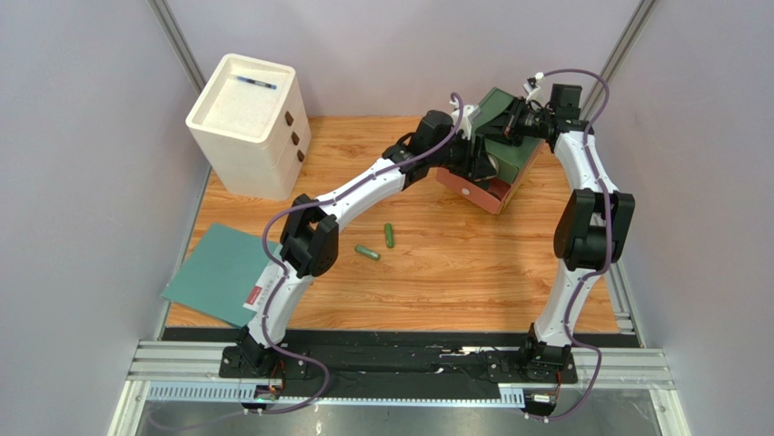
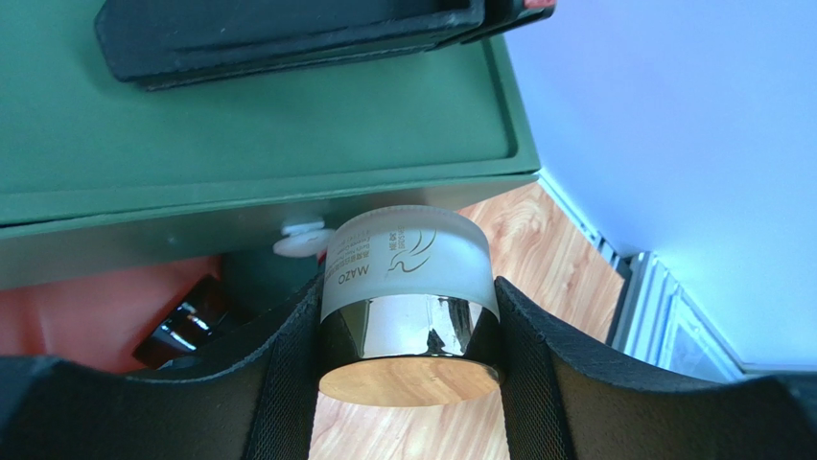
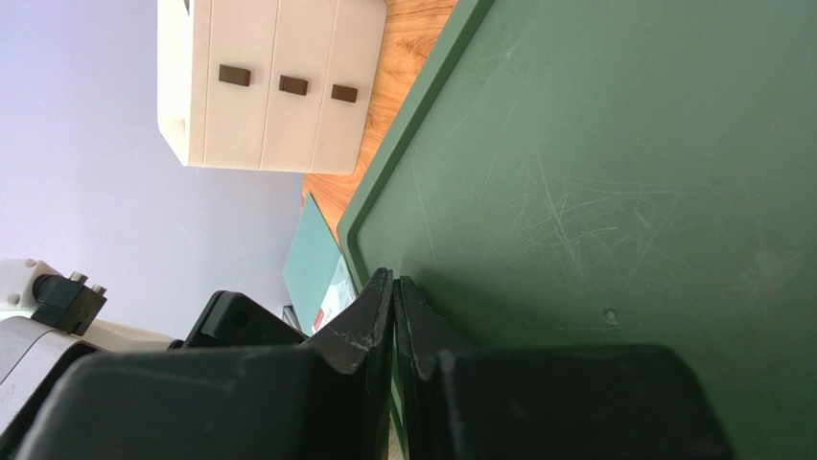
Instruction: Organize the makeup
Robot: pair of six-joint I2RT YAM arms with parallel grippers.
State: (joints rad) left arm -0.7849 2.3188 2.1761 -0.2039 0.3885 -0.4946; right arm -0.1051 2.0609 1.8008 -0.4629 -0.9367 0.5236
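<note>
We list a wooden table top (image 1: 454, 291) with a light oak grain, filling the middle of the scene under soft, even light.

We list pale lilac-grey walls (image 1: 82, 182) to the left, far and right. One grey metal post (image 1: 177, 41) slants up in the far left corner and another (image 1: 634, 36) in the far right.

At the far left of the table we list a white three-drawer cabinet (image 1: 247, 127). It has small dark brown handles (image 1: 292, 138) and a tray-like top holding a thin blue pen (image 1: 255, 84).

At the near left we list a teal-green sheet (image 1: 211, 271) reaching the table's left edge.

Along the near edge we list aluminium rails (image 1: 173, 363).
</note>
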